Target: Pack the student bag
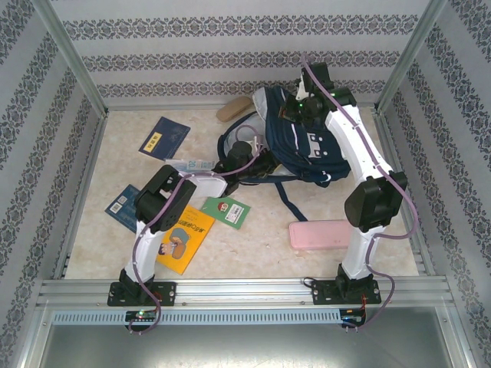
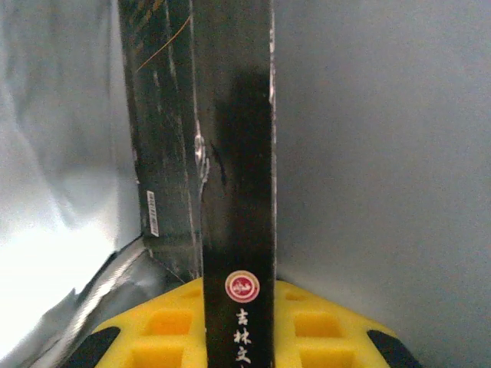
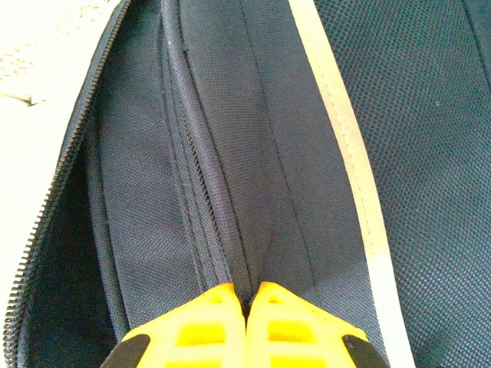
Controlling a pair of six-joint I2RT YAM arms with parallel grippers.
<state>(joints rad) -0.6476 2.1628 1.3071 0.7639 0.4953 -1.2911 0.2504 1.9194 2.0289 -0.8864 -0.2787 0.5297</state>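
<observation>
Station inventory, near to far, as I read it from the remote desk.

1. Metal rail (image 1: 245, 290) along the near edge, both arm bases bolted to it.
2. Table (image 1: 253, 253): pale, marbled, matte.
3. Loose items on it: yellow book (image 1: 182, 244) nearest, pink case (image 1: 318, 234) to its right, green booklet (image 1: 227, 211) just beyond, blue booklet (image 1: 164, 138) farther left.
4. Student bag (image 1: 288, 146): centre-right, towards the back, straps trailing forward.
5. Walls (image 1: 245, 46): striped patterned wallpaper on three sides.

Left gripper (image 1: 244, 157) sits at the bag's near opening. Its wrist camera adds the detail: the left gripper (image 2: 238, 322) is nearly closed, clamping the spine of a black book (image 2: 234, 153) held upright, with grey lining (image 2: 383, 153) all around (so the book is inside the bag).

Right gripper (image 1: 298, 107) is at the bag's far end. Close up, the right gripper (image 3: 247, 303) is fully closed, pinching a fold of the navy fabric beside the zipper (image 3: 54, 199) and white stripe (image 3: 345, 153).
</observation>
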